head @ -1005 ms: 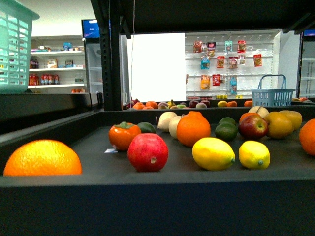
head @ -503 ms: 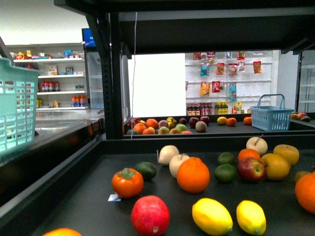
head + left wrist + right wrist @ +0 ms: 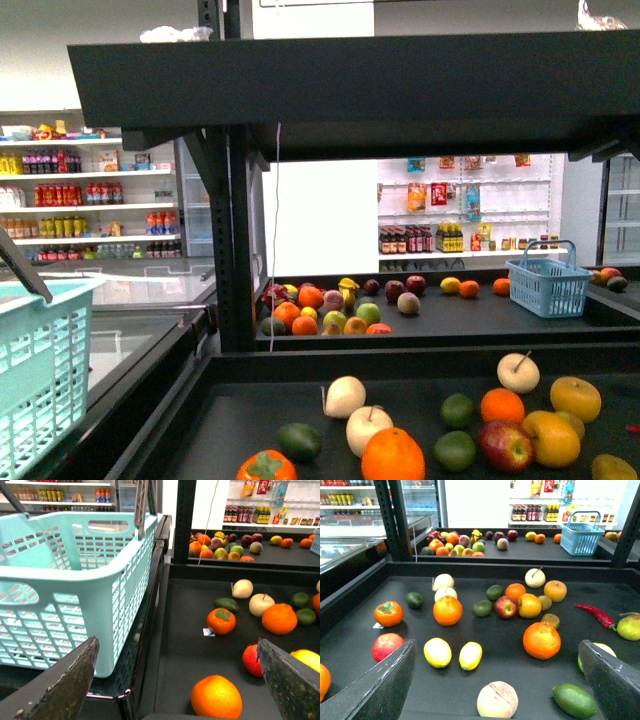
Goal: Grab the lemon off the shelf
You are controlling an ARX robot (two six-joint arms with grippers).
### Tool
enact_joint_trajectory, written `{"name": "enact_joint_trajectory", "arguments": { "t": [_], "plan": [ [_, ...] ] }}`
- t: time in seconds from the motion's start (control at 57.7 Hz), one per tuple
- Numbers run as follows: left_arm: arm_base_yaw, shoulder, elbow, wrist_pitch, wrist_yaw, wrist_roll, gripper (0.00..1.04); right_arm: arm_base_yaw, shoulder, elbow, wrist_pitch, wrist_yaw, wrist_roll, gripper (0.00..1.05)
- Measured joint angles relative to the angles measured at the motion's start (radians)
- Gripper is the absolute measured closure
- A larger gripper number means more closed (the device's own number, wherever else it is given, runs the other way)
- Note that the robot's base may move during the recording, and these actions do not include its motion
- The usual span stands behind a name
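Lemon (image 3: pixel 470 655) — unpicked, lying on the shelf (image 3: pixel 485 569) tray toward its near edge, just beside a second yellow fruit (image 3: pixel 437 652); left gripper (image 3: pixel 176 645) and right gripper (image 3: pixel 496 647) both spread wide, empty — approach, grasp, lift all judged outstanding.

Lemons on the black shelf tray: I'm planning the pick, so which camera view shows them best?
The right wrist view: the rounder lemon and the slimmer lemon lie whole, side by side. The left wrist view shows only part of the rounder lemon at the frame edge, behind a pincer finger. The front view shows neither.
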Motion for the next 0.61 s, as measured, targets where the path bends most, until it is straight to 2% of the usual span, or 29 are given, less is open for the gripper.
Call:
{"name": "enact_joint_trajectory", "arguments": {
  "t": [0.607],
  "plan": [
    [0.000, 0.000, 0.000, 0.000, 0.000, 0.000, 0.08, 0.000, 0.000, 0.000, 0.000, 0.000, 0.000, 0.07]
  ]
}}
